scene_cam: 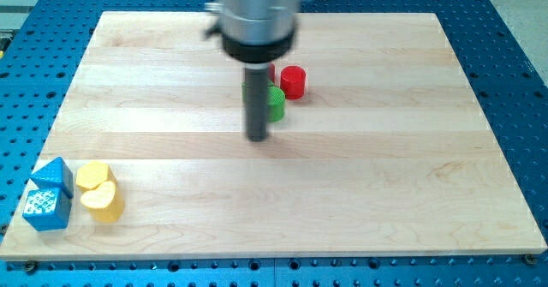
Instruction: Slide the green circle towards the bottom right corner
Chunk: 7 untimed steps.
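The green circle (pixel 276 103) sits near the middle of the wooden board (pixel 342 193), partly hidden behind my rod. My tip (pixel 258 138) rests on the board just to the view's left of and slightly below the green circle, close to it. A red cylinder (pixel 293 81) stands just to the upper right of the green circle. A sliver of another red block (pixel 271 70) shows behind the rod.
A yellow heart-shaped block (pixel 103 203) and a yellow block (pixel 92 176) lie at the view's bottom left. A blue block (pixel 48 194) stands beside them at the board's left edge. A blue perforated table (pixel 514 81) surrounds the board.
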Each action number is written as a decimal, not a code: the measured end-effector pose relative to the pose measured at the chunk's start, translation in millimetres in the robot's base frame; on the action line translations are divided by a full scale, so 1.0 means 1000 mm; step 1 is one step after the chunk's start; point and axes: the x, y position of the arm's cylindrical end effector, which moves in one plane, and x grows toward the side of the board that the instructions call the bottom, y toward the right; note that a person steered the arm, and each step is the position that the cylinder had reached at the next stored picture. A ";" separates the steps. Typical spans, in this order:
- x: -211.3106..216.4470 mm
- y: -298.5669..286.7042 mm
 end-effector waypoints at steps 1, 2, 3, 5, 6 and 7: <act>-0.017 -0.040; -0.069 -0.041; -0.076 -0.034; -0.083 -0.048; -0.058 -0.006; -0.078 -0.008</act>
